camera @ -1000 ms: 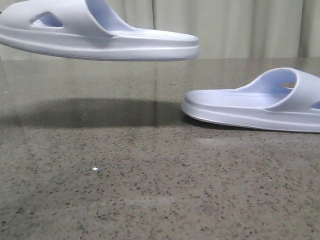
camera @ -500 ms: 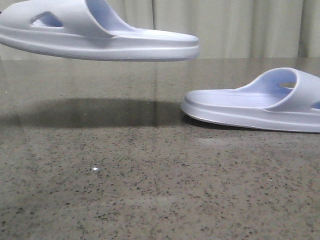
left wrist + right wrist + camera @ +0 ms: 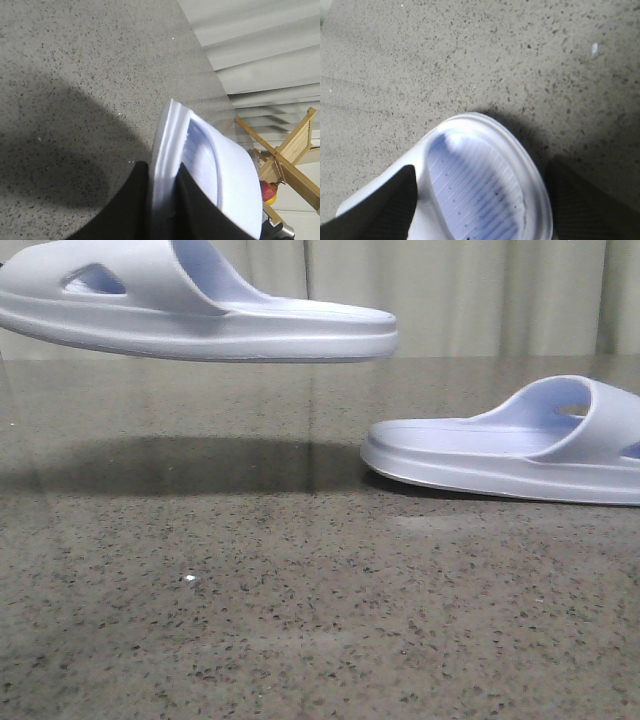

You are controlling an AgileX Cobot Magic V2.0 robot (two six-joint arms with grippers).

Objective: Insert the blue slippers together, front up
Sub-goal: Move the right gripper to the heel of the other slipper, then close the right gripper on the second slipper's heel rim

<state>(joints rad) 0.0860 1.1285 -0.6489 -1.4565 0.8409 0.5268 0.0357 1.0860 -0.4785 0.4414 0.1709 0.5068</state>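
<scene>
Nearest to us, the speckled grey-brown stone desk carries a tiny white fleck and little else in front

Further back on the right, a pale lavender-blue foam slide sandal with a wide strap and thick sole lies flat on the desk, heel end pointing left. In the right wrist view the right gripper stands wide open, one dark finger on each side of this sandal; we cannot tell whether either finger touches it, and it holds nothing

Higher and to the left, the second lavender-blue foam sandal with a triangular side cutout hangs clear above the desk, roughly level, its dark shadow below. In the left wrist view the left gripper is closed on its sole edge, black fingers pinching the rim

Behind both, pale pleated curtains; the left wrist view also shows a wooden rack beyond the desk

Risks, as we judge them: the thin edge pinch on soft foam may let the lifted sandal twist or slip; if the right gripper closes off-centre it may push the resting sandal away, so the two would meet misaligned when nested

No brand, label or writing legible on either sandal
</scene>
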